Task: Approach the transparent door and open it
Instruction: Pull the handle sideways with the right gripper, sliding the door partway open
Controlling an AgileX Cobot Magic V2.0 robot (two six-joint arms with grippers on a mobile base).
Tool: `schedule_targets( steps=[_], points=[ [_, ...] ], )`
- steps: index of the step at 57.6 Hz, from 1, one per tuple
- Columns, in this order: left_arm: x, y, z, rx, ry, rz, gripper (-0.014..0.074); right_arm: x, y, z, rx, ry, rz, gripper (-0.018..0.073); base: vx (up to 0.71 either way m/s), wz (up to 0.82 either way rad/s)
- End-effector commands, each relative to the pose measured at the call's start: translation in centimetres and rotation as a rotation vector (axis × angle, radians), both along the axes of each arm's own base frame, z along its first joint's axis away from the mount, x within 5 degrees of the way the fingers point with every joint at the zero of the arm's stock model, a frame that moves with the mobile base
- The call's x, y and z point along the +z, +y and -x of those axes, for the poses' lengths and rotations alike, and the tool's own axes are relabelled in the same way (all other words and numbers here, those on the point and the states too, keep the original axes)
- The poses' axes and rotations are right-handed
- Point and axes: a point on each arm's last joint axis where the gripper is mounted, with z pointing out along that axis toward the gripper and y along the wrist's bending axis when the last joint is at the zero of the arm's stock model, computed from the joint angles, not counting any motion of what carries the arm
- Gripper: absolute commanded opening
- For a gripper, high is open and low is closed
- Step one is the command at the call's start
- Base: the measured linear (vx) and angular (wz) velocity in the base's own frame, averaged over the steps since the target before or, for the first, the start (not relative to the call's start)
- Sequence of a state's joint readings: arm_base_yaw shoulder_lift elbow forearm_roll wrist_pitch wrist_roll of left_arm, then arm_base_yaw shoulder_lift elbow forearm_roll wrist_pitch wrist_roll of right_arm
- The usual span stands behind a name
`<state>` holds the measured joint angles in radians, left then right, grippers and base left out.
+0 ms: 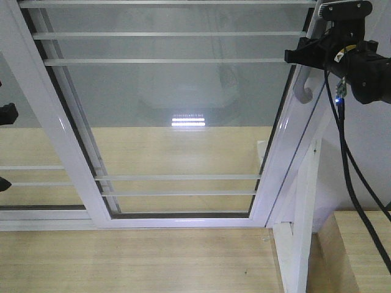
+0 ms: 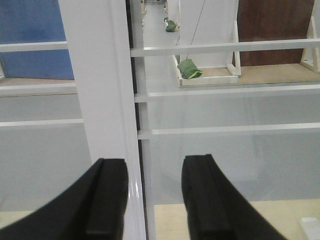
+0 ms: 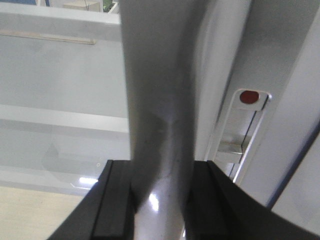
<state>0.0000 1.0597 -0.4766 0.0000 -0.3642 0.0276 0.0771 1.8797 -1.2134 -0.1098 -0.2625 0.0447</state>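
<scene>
Right gripper (image 3: 159, 200) is clenched on the curved grey pull handle (image 3: 160, 125), one black finger pressed to each side of it. In the front-facing view that arm reaches in at the upper right, where the handle's hooked lower end shows on the right stile of the transparent door (image 1: 171, 110). The door fills most of that view: clear glass in a white frame, with thin white horizontal bars (image 1: 165, 35) across its top and bottom. A black cable (image 1: 348, 165) hangs from the right arm. Beside the handle a small lock slot carries a red dot (image 3: 249, 96). Left gripper (image 2: 154, 167) is released, its fingers spread and grasping nothing, just in front of a white upright stile (image 2: 100, 75). Through the glass beyond it lies a green bundle (image 2: 190, 68). Pale wooden floor (image 1: 122, 262) runs below the door.
</scene>
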Motion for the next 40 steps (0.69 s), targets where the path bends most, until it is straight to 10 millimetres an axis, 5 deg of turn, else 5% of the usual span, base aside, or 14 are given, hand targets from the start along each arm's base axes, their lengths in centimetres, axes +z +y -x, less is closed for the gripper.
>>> schedule_targets(
  steps=[1,40],
  points=[
    [2.2,0.0,-0.2,0.001,-0.139,0.011,0.0405,4.8,2.8,-0.9,0.103,-0.286,0.004,0.0071,0.0,-0.02],
    [2.2,0.0,-0.2,0.001,-0.143,0.011,0.0405,5.5,11.4,-2.7,0.259,-0.331,-0.05,0.0071,-0.01,-0.03]
  ],
)
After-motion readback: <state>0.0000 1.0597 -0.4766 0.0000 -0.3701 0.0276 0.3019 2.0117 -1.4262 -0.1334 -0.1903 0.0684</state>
